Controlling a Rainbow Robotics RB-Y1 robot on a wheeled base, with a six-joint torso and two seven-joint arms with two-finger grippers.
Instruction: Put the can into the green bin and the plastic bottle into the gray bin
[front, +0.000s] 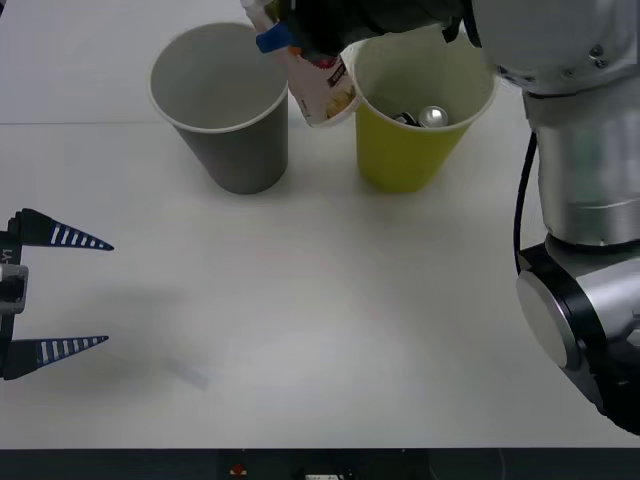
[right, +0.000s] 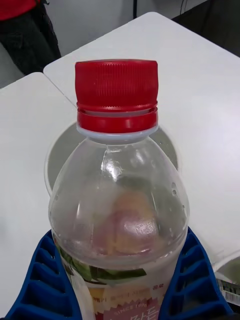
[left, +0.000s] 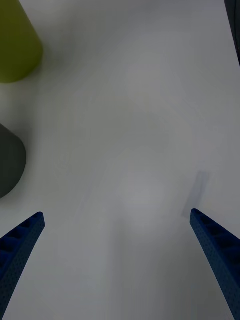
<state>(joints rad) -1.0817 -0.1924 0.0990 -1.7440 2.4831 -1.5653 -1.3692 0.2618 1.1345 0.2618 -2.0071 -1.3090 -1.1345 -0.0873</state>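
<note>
Bottle (right: 120, 200) first: we have the clear plastic one with the red cap (right: 116, 97) clamped in our right hand (right: 120, 285), whose blue ribbed fingers (right: 192, 280) press against both sides of its body at the colourful label. From the front, our right hand (front: 300, 45) holds the bottle (front: 325, 90) in the air at the far side of the table (front: 320, 330), tilted, between the tops of the two bins, its lower end next to the green bin's rim. In the right wrist view the red cap points toward the open mouth of the gray bin (right: 60, 150), which lies beyond the bottle. The gray bin (front: 225, 110) stands upright on the table, left of the green bin (front: 410, 150), the two near each other but apart. The can (front: 432, 117) lies inside the green bin, its shiny silver top showing near the far wall. Our right arm comes in from the right side of the front view and crosses above the green bin. Our left hand (front: 85, 293) hovers low at the left edge of the table, well apart from both bins, its fingers (left: 22, 240) spread wide with nothing between them. In the left wrist view the bases of the green bin (left: 17, 45) and the gray bin (left: 10, 160) show beyond those spread fingers.
</note>
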